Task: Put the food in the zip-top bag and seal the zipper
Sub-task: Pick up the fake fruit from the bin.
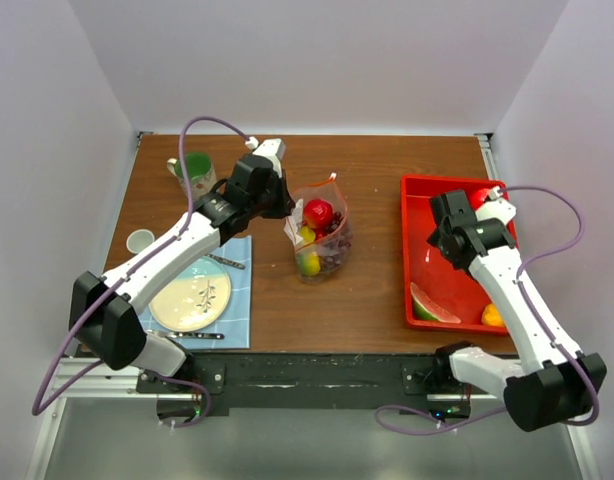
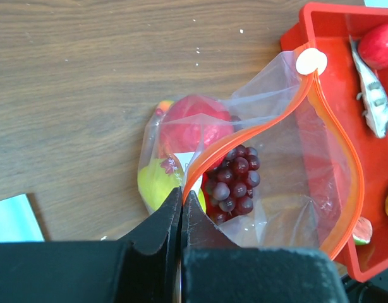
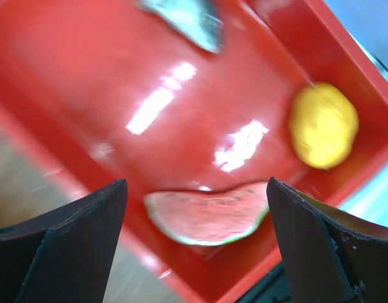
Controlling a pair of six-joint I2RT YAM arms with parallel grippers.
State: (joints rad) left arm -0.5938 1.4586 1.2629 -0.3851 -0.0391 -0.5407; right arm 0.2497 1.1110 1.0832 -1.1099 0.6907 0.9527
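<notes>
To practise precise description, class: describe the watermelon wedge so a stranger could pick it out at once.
Find the red tray on the right side of the brown table. In its near left corner lies the watermelon wedge. It is the only crescent-shaped piece, pink with a green rind; the orange-yellow fruit in the other near corner is round and plain.

The top external view looks steeply down from above and behind the arm bases, far enough off to take in the whole worktop (image 1: 387, 180); the left wrist view sits very close on the zip-top bag (image 2: 276, 189), with the red tray (image 2: 336, 38) at its right edge; the right wrist view, blurred, faces down into that tray from close by, onto the watermelon wedge (image 3: 210, 214); all three views share the tray.
</notes>
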